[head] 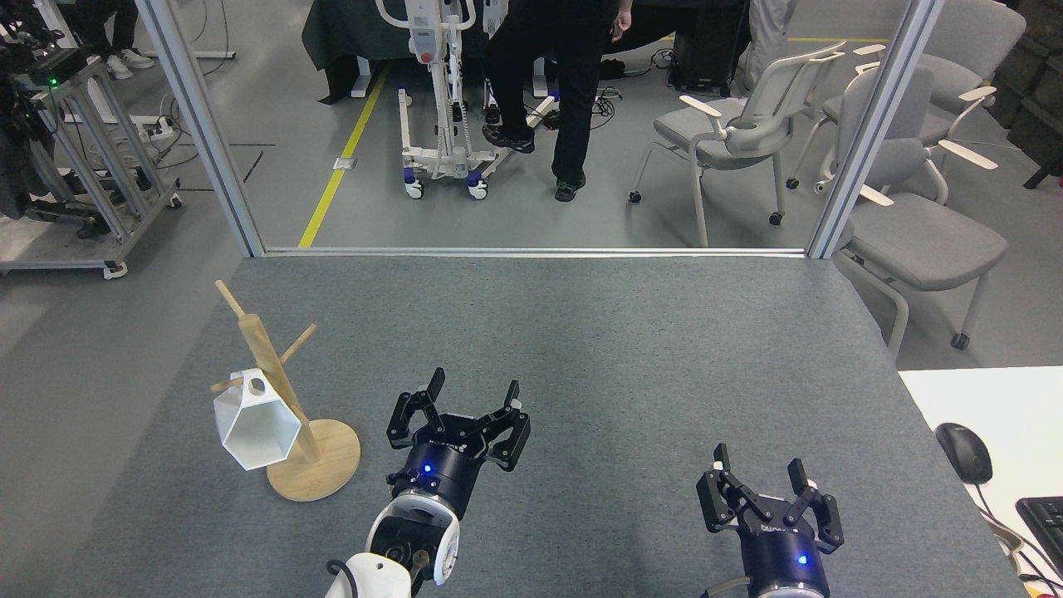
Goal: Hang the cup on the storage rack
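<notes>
The white faceted cup (256,419) hangs by its handle on a left peg of the storage rack (274,384), its hexagonal mouth facing me. The rack is a slim wooden post with angled pegs on a round wooden base (325,469), at the left of the grey table. My left gripper (473,388) stands open and empty to the right of the rack, well apart from the cup. Low at the right, my right gripper (758,468) is open too, with nothing between its fingers.
The grey mat (598,349) covers the table up to a metal frame (531,251) at the back. A white desk with a black mouse (963,452) and keyboard (1043,522) adjoins at the right. A person (556,91) and chairs (747,124) stand beyond.
</notes>
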`<action>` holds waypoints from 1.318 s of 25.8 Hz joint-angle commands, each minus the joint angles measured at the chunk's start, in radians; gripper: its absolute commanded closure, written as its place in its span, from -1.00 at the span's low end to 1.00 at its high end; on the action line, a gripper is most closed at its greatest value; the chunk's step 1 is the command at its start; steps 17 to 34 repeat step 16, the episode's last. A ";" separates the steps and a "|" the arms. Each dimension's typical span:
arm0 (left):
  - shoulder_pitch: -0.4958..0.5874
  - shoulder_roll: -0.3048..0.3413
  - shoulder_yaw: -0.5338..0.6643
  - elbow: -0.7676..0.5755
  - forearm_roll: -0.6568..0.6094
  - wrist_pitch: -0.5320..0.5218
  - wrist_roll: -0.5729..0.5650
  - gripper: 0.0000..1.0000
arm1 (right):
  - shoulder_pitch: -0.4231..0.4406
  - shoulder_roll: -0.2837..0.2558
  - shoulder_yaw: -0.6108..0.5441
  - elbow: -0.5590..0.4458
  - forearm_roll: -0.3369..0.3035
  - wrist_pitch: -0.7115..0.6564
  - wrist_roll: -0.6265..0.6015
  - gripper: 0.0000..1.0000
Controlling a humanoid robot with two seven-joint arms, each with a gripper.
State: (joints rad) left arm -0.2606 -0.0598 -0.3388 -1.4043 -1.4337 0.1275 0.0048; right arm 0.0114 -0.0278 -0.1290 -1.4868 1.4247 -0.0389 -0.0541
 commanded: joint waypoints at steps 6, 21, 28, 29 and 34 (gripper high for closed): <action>0.050 0.049 0.015 -0.041 0.006 0.001 0.004 -1.00 | 0.055 0.048 0.005 -0.089 0.000 -0.003 0.002 -0.99; 0.052 0.071 0.058 -0.071 0.007 0.004 0.003 -1.00 | 0.070 0.032 -0.001 -0.079 0.000 -0.003 0.004 -0.99; 0.052 0.071 0.058 -0.071 0.007 0.004 0.003 -1.00 | 0.070 0.032 -0.001 -0.079 0.000 -0.003 0.004 -0.99; 0.052 0.071 0.058 -0.071 0.007 0.004 0.003 -1.00 | 0.070 0.032 -0.001 -0.079 0.000 -0.003 0.004 -0.99; 0.052 0.071 0.058 -0.071 0.007 0.004 0.003 -1.00 | 0.070 0.032 -0.001 -0.079 0.000 -0.003 0.004 -0.99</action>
